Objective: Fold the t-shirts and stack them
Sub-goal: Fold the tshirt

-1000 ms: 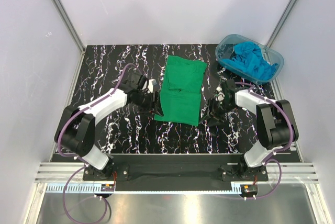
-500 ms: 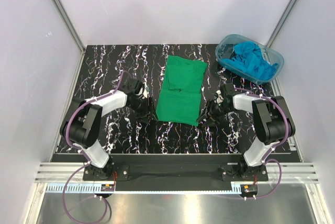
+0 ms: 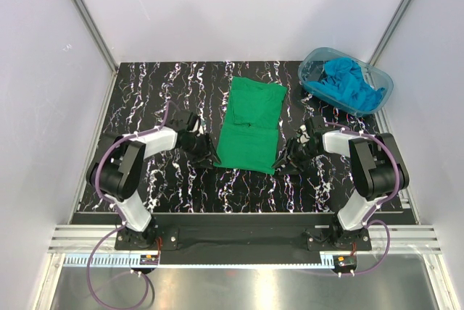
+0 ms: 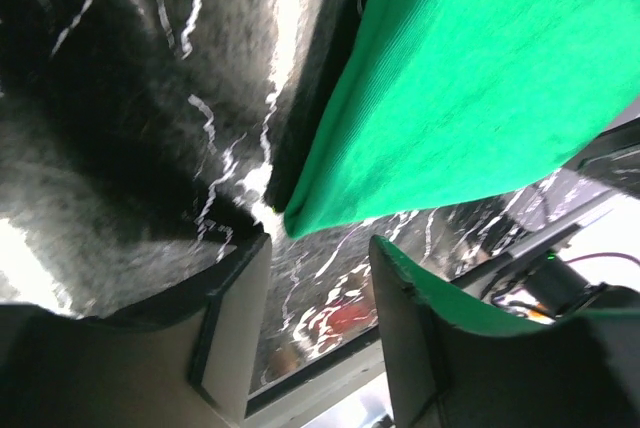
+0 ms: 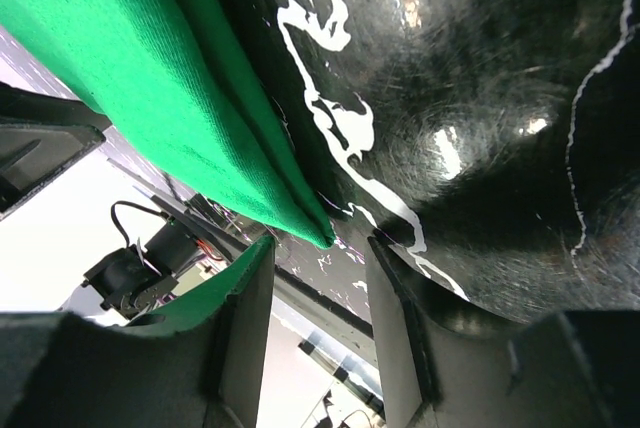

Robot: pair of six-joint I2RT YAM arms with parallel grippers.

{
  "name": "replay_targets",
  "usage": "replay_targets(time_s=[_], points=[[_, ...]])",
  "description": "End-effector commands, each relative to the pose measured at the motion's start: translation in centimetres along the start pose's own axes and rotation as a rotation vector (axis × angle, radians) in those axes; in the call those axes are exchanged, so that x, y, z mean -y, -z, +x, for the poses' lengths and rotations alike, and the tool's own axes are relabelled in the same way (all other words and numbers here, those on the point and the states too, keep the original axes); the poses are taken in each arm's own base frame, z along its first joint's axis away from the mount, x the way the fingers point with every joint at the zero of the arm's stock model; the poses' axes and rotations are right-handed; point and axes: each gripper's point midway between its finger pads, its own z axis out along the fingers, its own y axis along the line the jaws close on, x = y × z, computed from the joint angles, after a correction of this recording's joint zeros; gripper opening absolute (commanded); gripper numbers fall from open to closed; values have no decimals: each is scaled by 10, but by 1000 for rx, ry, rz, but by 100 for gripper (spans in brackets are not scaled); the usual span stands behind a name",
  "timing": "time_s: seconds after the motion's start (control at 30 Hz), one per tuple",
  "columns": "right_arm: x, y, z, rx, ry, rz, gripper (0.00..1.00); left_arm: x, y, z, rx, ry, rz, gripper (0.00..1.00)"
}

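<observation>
A bright green t-shirt (image 3: 250,125) lies partly folded in a long strip in the middle of the black marbled table (image 3: 145,93). My left gripper (image 3: 208,158) is open and low at the shirt's near left corner (image 4: 300,220), which sits just ahead of the jaws. My right gripper (image 3: 283,165) is open and low at the near right corner (image 5: 318,233), which lies just ahead of the gap. Neither holds cloth. Several turquoise-blue t-shirts (image 3: 351,84) lie crumpled in a tub at the back right.
The clear blue-tinted plastic tub (image 3: 312,60) stands at the back right corner. White walls and metal rails close in the table on three sides. The arm bases are on the rail at the near edge.
The left gripper has dropped lower to the table, and both have stayed by the shirt's near corners. The left one slid back left first, then in again. The shirt has not moved.
</observation>
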Motion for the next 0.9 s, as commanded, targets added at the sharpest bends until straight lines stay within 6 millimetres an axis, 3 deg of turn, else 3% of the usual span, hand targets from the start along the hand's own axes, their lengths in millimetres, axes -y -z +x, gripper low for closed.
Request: replay_targets(time_s=[0.0,0.17,0.37,0.47,0.57,0.87], points=[[5,1,-1,26,15,15,49,-16,-18,-3,18,31,-39,49],[7,2,0,30,24,22,48,-24,-22,-6,19,22,-75,42],[3,1,1,19,32,0,60,-25,-22,-6,19,0,-81,20],[5,-4,3,9,-9,-9,60,-26,-21,-5,16,-22,-81,7],[6,-10,5,5,-62,-23,54,-25,-20,-3,2,-37,-74,0],[20,-17,2,55,-135,8,47,-18,-13,1,-3,-63,-45,0]])
